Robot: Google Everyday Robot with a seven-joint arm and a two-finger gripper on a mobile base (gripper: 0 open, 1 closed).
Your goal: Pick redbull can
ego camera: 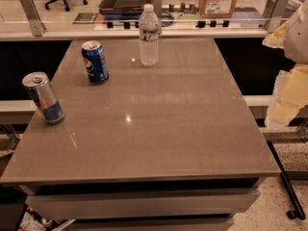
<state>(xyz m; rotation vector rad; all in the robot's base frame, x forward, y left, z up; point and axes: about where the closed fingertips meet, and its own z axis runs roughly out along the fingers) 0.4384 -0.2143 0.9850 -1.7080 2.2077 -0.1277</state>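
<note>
While our tool hangs right of the tabletop — openness we cannot tell — the upright redbull can stands far left.

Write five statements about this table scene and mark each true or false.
1. The redbull can stands near the left edge of the table. True.
2. The Pepsi can lies on its side. False: it stands upright.
3. The bottle stands farther back than both cans. True.
4. The end effector holds the redbull can. False: it is at the view's right edge, beside the table, far from that can.
5. The two cans touch. False: they stand apart.
</note>
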